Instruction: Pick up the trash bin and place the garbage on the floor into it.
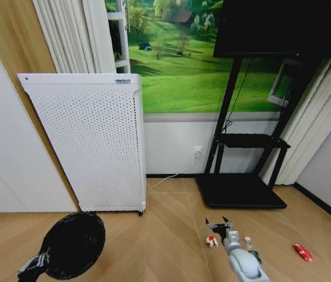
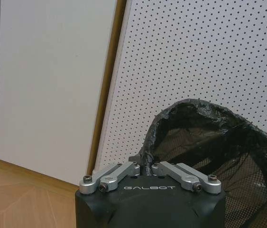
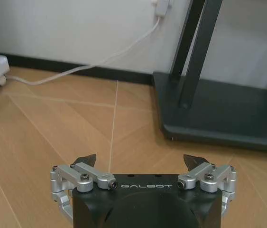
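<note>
The black trash bin (image 1: 76,242) hangs tilted at the lower left, its mouth toward me, in front of the white perforated panel. My left gripper (image 1: 40,259) is shut on its rim; the left wrist view shows the fingers (image 2: 124,169) pinching the bag-lined rim of the bin (image 2: 209,137). My right gripper (image 1: 218,224) is open well above the floor (image 1: 165,235), a little beyond the red-and-white wad (image 1: 211,241). In the right wrist view its fingertips (image 3: 87,159) spread wide over bare parquet (image 3: 124,123). A small clear bottle (image 1: 248,242) lies beside the right arm and a red piece (image 1: 302,252) farther right.
A tall white perforated appliance (image 1: 89,141) on casters stands behind the bin. The TV stand's black flat base (image 1: 240,191) lies just beyond the right gripper, and it shows as a base (image 3: 228,114) in the right wrist view. A white cable (image 1: 174,174) runs along the wall.
</note>
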Robot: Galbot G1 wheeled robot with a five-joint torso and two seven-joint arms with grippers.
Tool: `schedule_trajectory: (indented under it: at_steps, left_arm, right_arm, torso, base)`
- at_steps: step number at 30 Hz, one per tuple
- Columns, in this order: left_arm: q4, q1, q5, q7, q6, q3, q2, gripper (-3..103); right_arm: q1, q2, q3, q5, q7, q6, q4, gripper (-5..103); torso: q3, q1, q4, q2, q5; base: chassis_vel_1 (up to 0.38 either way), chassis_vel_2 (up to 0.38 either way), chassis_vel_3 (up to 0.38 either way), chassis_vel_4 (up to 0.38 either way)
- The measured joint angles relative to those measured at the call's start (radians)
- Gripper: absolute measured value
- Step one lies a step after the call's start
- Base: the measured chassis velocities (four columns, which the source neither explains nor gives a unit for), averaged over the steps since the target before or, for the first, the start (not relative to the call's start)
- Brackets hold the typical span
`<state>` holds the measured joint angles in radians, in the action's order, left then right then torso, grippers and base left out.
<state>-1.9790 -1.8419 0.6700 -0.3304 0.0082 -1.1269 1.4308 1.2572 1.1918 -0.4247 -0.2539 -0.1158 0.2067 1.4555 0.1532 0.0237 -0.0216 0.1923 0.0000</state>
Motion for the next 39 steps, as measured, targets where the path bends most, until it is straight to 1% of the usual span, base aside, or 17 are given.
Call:
schedule_trajectory:
  at_steps: [4,7,10,11,17,23,39]
  left_arm:
    - [-0.002,0.005,0.000,0.001,0.000,0.002,0.001,5]
    - [-0.003,0.014,0.002,0.004,-0.002,0.011,0.001,5]
    - [-0.003,0.019,0.002,0.006,-0.003,0.015,0.001,5]
    - [-0.003,0.021,0.002,0.006,-0.003,0.017,0.001,5]
    - [-0.003,0.024,0.002,0.008,-0.003,0.021,-0.001,5]
    - [0.001,0.026,0.004,0.008,-0.002,0.021,-0.007,5]
    - [0.005,0.024,0.008,0.008,0.003,0.016,-0.011,5]
  right_arm:
    - [-0.032,0.008,0.020,0.006,-0.007,0.022,-0.050,100]
    - [-0.087,0.016,0.042,0.004,-0.010,0.047,-0.126,100]
    - [-0.108,0.019,0.054,0.003,-0.010,0.050,-0.168,100]
    - [-0.118,0.022,0.059,0.003,-0.009,0.051,-0.194,100]
    - [-0.159,0.037,0.067,0.017,0.003,0.050,-0.291,100]
    - [-0.201,0.068,0.071,0.061,0.013,0.032,-0.420,100]
    - [-0.296,0.101,0.068,0.134,0.021,-0.019,-0.624,100]
  torso:
    - [0.000,0.000,0.0000,0.000,0.0001]
    - [0.000,0.000,0.0004,0.000,0.0000]
    - [0.000,0.000,0.0003,0.000,-0.0001]
    - [0.000,0.000,0.0000,0.000,-0.0001]
    - [0.000,0.000,0.0002,0.000,-0.0001]
    - [0.000,0.000,0.0000,0.000,0.0003]
    - [0.000,0.000,0.0000,0.000,0.0000]
  base:
    - [0.000,0.000,0.000,0.000]
    - [0.000,0.000,0.000,0.000]
    - [0.000,0.000,0.000,0.000]
    - [0.000,0.000,0.000,0.000]
    - [0.000,0.000,0.000,0.000]
    - [0.000,0.000,0.000,0.000]
    - [0.000,0.000,0.000,0.000]
